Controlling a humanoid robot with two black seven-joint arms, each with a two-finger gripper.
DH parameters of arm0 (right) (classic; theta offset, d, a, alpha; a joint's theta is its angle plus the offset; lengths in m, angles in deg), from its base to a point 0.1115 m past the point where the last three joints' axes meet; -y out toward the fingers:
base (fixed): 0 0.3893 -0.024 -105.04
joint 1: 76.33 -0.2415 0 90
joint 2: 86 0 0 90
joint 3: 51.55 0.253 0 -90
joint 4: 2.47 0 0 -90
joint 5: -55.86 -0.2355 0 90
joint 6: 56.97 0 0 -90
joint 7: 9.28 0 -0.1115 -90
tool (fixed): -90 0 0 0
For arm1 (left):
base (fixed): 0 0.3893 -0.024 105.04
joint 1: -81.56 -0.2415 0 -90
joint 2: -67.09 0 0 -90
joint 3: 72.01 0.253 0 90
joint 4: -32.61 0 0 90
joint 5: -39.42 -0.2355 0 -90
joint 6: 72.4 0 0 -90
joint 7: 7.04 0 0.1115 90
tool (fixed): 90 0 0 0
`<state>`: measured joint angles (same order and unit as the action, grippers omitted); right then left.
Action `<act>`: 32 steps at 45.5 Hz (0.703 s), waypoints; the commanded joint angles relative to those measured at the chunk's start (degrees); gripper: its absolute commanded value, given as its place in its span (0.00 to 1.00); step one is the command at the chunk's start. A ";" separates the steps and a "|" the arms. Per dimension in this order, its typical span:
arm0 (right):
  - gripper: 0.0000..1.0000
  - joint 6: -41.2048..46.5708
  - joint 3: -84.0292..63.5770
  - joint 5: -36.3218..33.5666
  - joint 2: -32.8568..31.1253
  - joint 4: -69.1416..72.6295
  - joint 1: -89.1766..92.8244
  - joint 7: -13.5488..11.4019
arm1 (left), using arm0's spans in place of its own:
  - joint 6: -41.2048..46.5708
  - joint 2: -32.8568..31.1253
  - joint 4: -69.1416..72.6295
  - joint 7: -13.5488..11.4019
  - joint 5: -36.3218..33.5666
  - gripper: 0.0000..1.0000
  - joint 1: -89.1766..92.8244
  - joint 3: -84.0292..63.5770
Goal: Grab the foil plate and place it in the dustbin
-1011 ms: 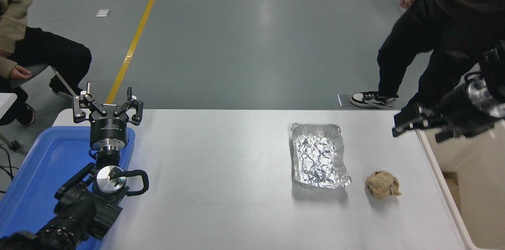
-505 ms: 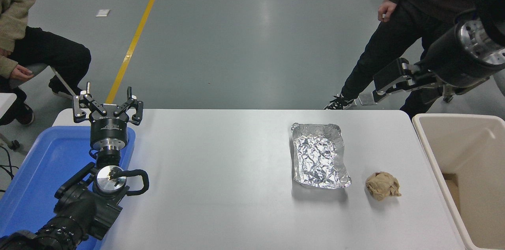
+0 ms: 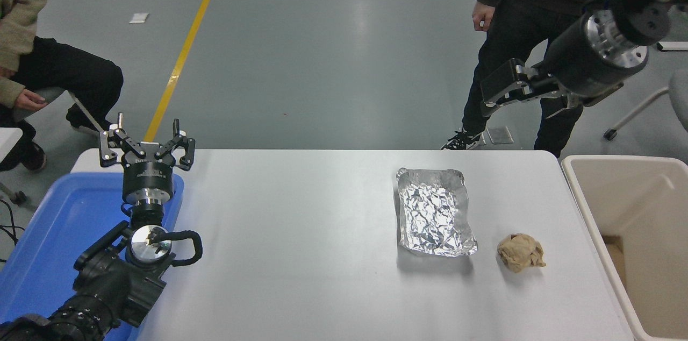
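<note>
Foil plate (image 3: 436,219) lying on white tabletop (image 3: 301,255), untouched.
Tan paper ball (image 3: 520,252) just beside it; dustbin (image 3: 602,206) at right. Right gripper (image 3: 492,94) raised beyond the far edge, state unclear; left gripper (image 3: 146,142) spread over blue tray (image 3: 48,233).

An industrial hall or robotics lab. The polished grey concrete floor (image 3: 322,50) carries a painted yellow line (image 3: 185,48), and a plain white table (image 3: 301,255) stands on it.

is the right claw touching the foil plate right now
Apart. The head view shows the right claw raised beyond the table's far edge, with bare table between it and the foil plate.
</note>
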<state>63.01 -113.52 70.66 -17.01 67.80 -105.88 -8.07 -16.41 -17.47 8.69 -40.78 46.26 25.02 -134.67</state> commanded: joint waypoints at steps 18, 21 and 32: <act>0.99 -25.58 3.70 1.37 10.55 -18.06 38.08 -0.33 | -0.09 -0.08 0.01 0.00 0.01 0.99 0.11 0.00; 0.99 -25.93 5.19 1.37 10.90 -18.76 39.92 -0.42 | -0.09 -0.08 0.01 0.00 0.01 0.99 0.11 0.00; 0.98 -28.56 9.24 1.63 13.19 -24.38 46.25 -1.91 | 0.00 -0.08 0.01 0.00 0.01 0.99 0.11 0.00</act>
<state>38.60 -107.87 72.16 -6.30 48.54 -67.18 -8.61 -16.43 -17.54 8.69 -40.79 46.27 25.09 -134.67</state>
